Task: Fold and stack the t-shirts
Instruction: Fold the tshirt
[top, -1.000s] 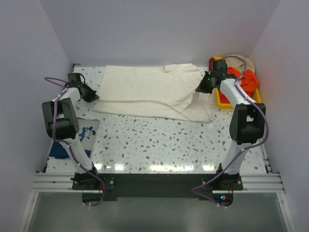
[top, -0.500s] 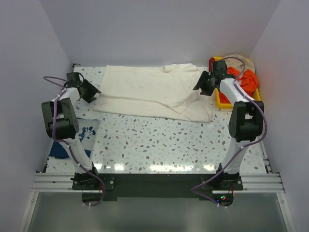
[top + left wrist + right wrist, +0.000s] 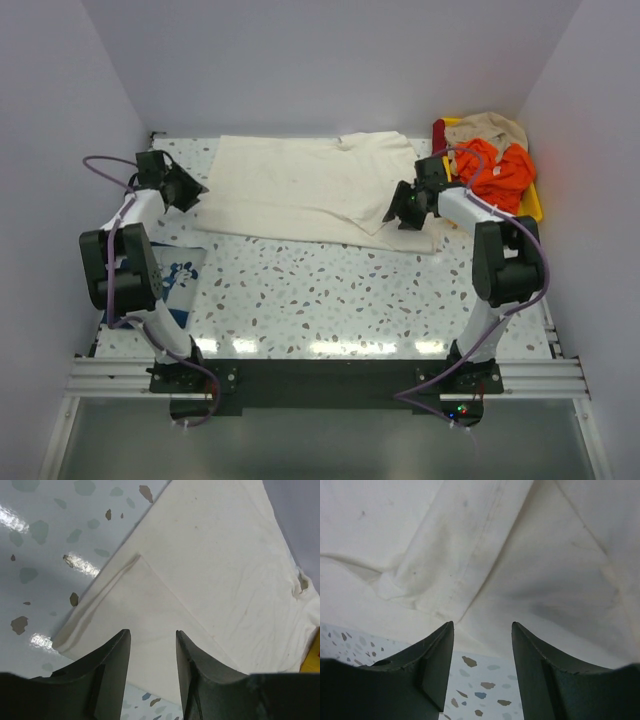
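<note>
the cream t-shirt (image 3: 300, 185) lay partly folded along the far side, the navy t-shirt (image 3: 186, 284) flat near left.

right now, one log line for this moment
cream t-shirt: spread, far side | left gripper: open over its left edge | right gripper: open over its right edge | navy t-shirt: near left

Cream t-shirt (image 3: 300, 185): soft, matt cloth, lightly creased, with stitched hems. Under it the table (image 3: 330, 290) gleams, smooth, glossy and stone-speckled.
</note>
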Robot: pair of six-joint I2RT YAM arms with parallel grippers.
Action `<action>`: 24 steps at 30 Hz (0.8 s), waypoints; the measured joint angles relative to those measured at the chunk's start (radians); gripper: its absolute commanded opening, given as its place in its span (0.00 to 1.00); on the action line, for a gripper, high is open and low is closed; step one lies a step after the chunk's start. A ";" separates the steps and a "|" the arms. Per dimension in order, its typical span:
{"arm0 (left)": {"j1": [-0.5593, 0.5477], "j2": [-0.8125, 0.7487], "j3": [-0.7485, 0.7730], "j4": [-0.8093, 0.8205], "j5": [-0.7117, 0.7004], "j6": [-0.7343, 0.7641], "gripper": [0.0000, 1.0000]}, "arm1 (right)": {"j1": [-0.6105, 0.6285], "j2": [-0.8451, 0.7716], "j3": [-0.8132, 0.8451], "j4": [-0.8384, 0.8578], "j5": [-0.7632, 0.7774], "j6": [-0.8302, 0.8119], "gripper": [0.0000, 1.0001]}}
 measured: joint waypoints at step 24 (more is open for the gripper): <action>-0.054 0.056 -0.065 0.015 -0.022 0.000 0.37 | 0.055 0.089 -0.040 0.176 0.027 0.027 0.36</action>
